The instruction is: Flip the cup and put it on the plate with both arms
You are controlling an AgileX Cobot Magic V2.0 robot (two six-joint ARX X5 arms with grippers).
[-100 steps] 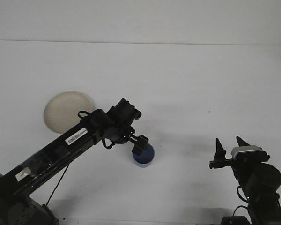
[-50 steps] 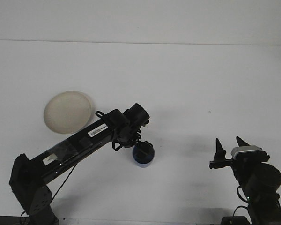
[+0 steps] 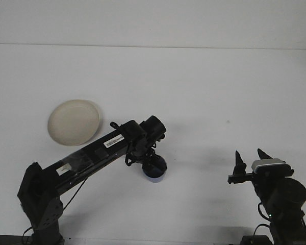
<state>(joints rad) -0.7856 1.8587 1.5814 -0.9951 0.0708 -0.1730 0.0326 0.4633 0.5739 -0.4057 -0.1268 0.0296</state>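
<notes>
Left gripper [image 3: 153,164] sits down over the blue cup [image 3: 156,172] near the table's [image 3: 204,87] front middle; I cannot tell how its fingers stand. Right gripper [image 3: 251,159], front right corner, has its fingers apart. The plate [image 3: 74,122] lies toward the left edge.

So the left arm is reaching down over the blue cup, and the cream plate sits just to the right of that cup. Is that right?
Not quite. In the front view the cream plate lies to the left of the blue cup and farther back, not to its right. The left arm does reach down over the cup.
</notes>
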